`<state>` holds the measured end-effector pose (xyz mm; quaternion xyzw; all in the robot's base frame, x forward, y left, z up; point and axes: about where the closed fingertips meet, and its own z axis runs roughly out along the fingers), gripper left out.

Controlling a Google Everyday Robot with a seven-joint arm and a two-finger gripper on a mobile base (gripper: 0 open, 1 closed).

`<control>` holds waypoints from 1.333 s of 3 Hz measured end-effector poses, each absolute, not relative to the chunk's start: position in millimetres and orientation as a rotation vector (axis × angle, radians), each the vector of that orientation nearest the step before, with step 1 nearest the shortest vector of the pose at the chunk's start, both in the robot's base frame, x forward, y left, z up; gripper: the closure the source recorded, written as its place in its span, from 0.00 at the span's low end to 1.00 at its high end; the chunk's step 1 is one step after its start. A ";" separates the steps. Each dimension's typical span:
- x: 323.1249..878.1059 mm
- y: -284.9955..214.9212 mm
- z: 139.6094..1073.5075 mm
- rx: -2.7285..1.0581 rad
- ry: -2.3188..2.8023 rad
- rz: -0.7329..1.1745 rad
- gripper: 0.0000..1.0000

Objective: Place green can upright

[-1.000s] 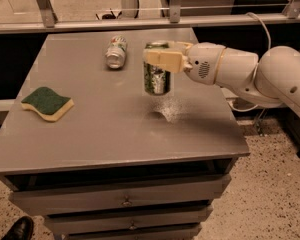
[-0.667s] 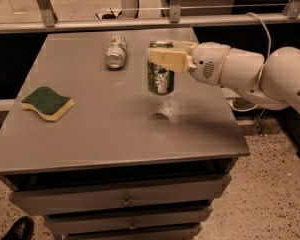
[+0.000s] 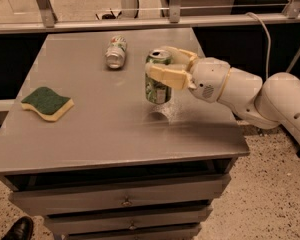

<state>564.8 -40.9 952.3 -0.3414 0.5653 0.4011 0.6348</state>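
The green can (image 3: 157, 86) is upright, shiny green with silvery markings and a pull-tab top. It hangs a little above the grey table (image 3: 90, 134), right of the middle, with a faint reflection below it. My gripper (image 3: 158, 67) comes in from the right on a white arm and is shut on the can's upper part, with one cream finger (image 3: 166, 76) across its front and the other behind it.
A white-silver can (image 3: 115, 52) lies on its side at the table's back middle. A green and yellow sponge (image 3: 46, 103) lies at the left. Drawers sit below the tabletop. A railing runs behind the table. A black shoe (image 3: 19, 229) shows at the bottom left.
The gripper has moved slightly toward the camera with the green can held upright. The other can and the sponge have not moved.
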 end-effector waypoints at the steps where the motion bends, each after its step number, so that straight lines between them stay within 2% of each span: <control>1: 557.2 -37.5 947.1 -0.839 1.246 0.883 1.00; 2: 554.5 -33.5 934.6 -0.861 1.264 0.883 0.83; 4: 548.9 -33.6 907.6 -0.848 1.289 0.907 0.36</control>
